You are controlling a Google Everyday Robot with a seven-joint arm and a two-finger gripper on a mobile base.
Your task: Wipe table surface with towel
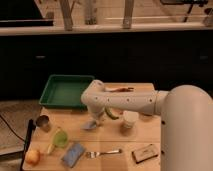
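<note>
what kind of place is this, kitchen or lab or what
Probably a kitchen-style test area: a small wooden table holds a fork, a metal cup, a sponge and a green tray, with a dark counter behind. The gripper is down over the grey towel.

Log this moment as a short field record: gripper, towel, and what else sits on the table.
gripper: low over the table centre, at the towel
towel: small grey cloth, crumpled on the wood under the gripper
arm: white, reaching in from the right
tray: green, at the table's back left
metal cup: left edge
green cup: front left
blue sponge: front, beside the fork
fork: front centre
white cup: right of the towel
</note>
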